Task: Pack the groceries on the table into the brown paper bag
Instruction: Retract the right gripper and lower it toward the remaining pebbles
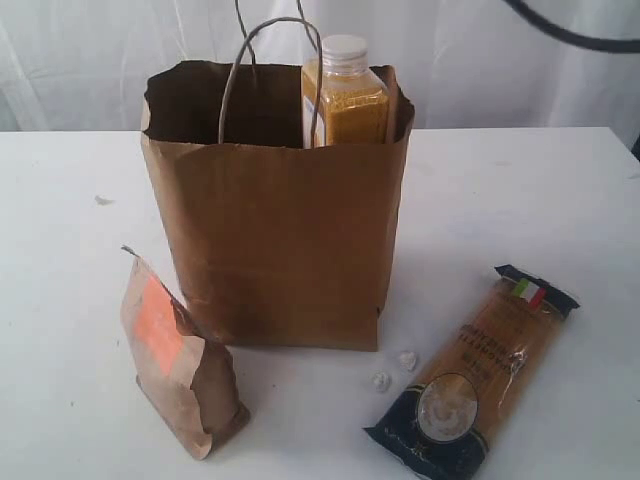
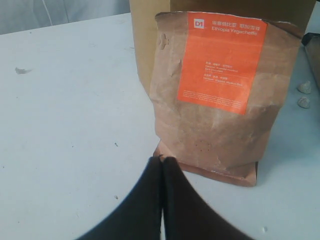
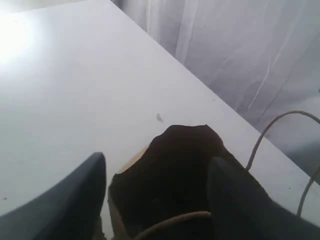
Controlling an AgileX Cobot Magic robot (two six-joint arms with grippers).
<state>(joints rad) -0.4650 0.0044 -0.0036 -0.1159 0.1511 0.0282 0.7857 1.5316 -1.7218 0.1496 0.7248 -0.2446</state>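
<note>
Exterior view: brown paper bag (image 1: 270, 240) is standing mid-table (image 1: 80, 250), bottle of yellow granules sticking out of it. Kraft pouch (image 1: 175, 360) and pasta packet (image 1: 480, 370) are sitting toward the near edge. Left gripper (image 2: 161, 167) is pressing its fingers together, facing the pouch. Right gripper (image 3: 157, 162) is hanging with fingers spread above the bag's mouth.

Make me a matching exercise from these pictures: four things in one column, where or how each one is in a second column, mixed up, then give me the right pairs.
Column one
1. bottle of yellow granules
2. kraft pouch
3. pasta packet
4. left end effector

Column two
A. lying flat on the table
B. shut, holding nothing
C. standing upright on the table
D. inside the brown paper bag, cap sticking out of the top

Pairs: 1-D, 2-C, 3-A, 4-B
</note>
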